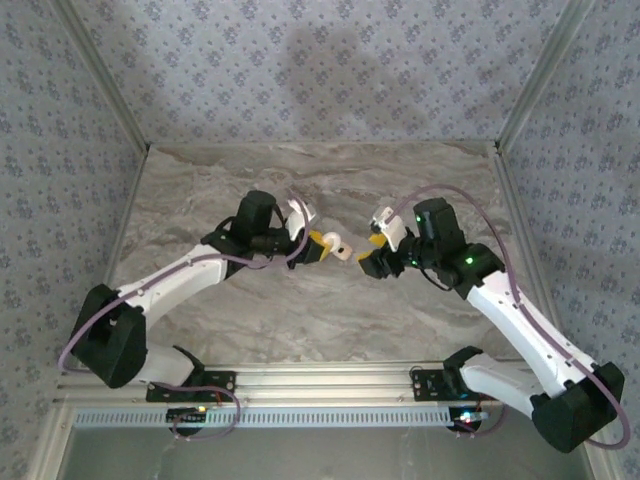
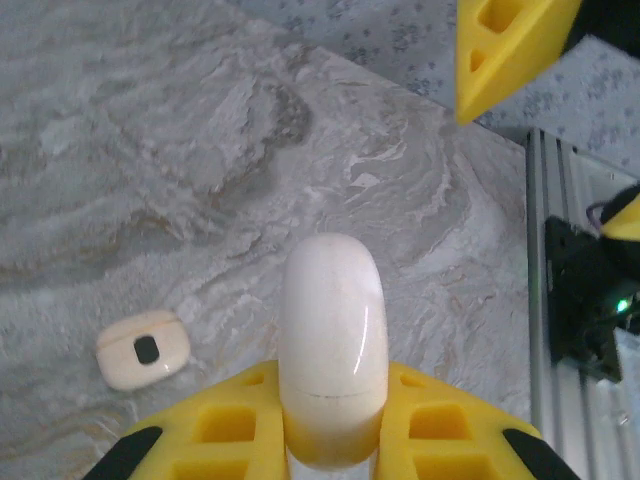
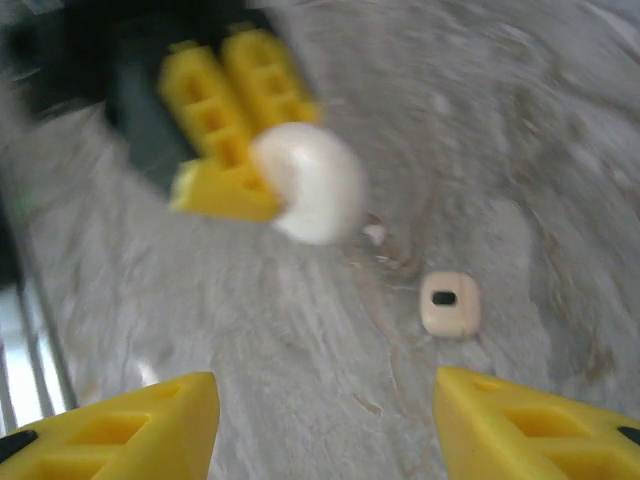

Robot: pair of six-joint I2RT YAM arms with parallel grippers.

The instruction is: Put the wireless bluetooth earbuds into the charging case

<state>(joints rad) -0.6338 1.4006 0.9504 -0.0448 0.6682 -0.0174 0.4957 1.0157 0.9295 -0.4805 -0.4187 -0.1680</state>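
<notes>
Well, the charging case [image 2: 333,320] is a smooth white oval with a thin seam across its near end, and it sits clamped in the left gripper [image 2: 330,385]. That gripper's yellow fingers [image 2: 225,425] press on both sides of the case's lower end, while the rounded tip juts out past them. Held this way, the case is up off the marble-patterned table [image 2: 150,150] rather than resting on it, and as far as the seam shows, its lid is closed.

On the table below the case and off to one side lies a small cream piece [image 2: 143,350], a rounded square with a dark mark in its middle. It lies apart from the case and touches neither gripper. Whether it is one of the earbuds cannot be told from its shape.

Across from the case's tip, the right gripper [image 3: 327,400] faces it with its jaws spread well apart and nothing between them. In the left wrist view, one of its yellow fingertips [image 2: 510,50] hangs just beyond the case — near, not touching.

From above, the two grippers stand nose to nose over the middle of the table with the case between them, and the arms angle in from either side of it. The right wrist picture is blurred, so finer detail around the case is lost.
</notes>
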